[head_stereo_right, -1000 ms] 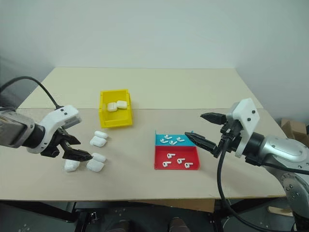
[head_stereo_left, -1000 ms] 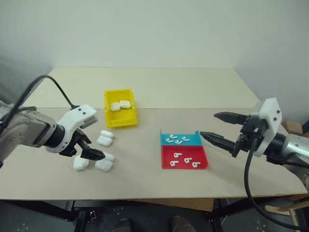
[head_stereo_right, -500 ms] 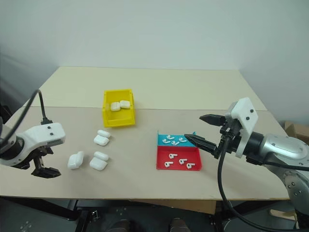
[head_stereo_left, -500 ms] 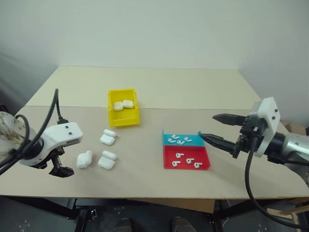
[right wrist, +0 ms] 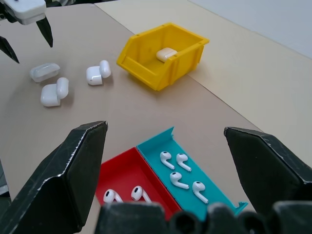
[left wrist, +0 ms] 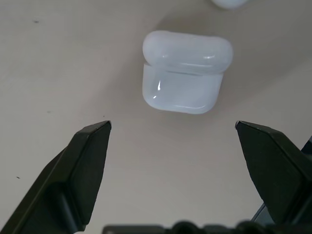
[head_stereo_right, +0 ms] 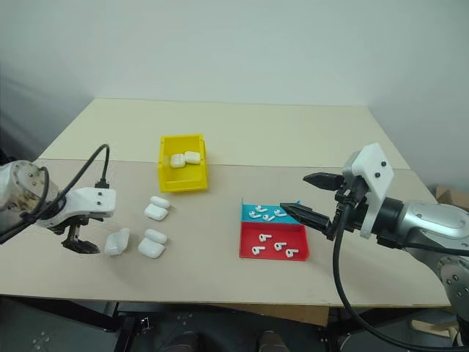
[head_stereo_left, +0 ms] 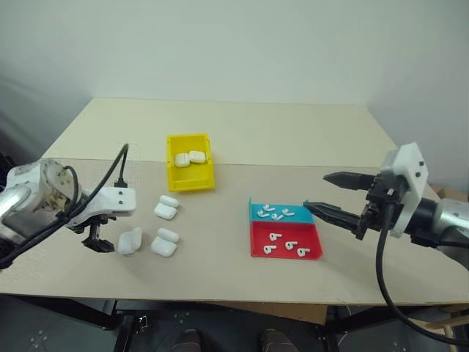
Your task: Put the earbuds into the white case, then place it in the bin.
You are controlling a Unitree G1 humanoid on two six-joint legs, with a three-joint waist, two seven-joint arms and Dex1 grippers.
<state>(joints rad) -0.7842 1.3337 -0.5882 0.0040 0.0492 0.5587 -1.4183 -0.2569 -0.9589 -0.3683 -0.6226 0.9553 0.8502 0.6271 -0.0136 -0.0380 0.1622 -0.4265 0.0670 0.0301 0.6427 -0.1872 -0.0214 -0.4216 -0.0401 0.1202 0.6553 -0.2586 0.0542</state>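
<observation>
Several white cases lie on the table's left part. The nearest one [left wrist: 186, 73] is closed and sits just beyond the open fingers of my left gripper [left wrist: 172, 125]. In the head view that gripper [head_stereo_left: 99, 243] points down at the table just left of this case [head_stereo_left: 130, 240], apart from it. The earbuds [head_stereo_left: 276, 213] lie loose in a teal tray, with more [head_stereo_left: 287, 246] in the red tray beside it. The yellow bin [head_stereo_left: 207, 178] stands farther back and holds two cases [head_stereo_left: 189, 158]. My right gripper [head_stereo_left: 327, 195] hovers open and empty to the right of the trays.
Two more cases [head_stereo_left: 164, 243] [head_stereo_left: 165, 207] lie between the left gripper's case and the trays. The teal tray [head_stereo_left: 253, 213] and red tray [head_stereo_left: 256, 248] adjoin near the table's front. The table's front edge [head_stereo_left: 220, 297] runs close behind the left gripper.
My left gripper has drawn back from among the cases to their left and rolled to point down at the table. The right arm has kept still.
</observation>
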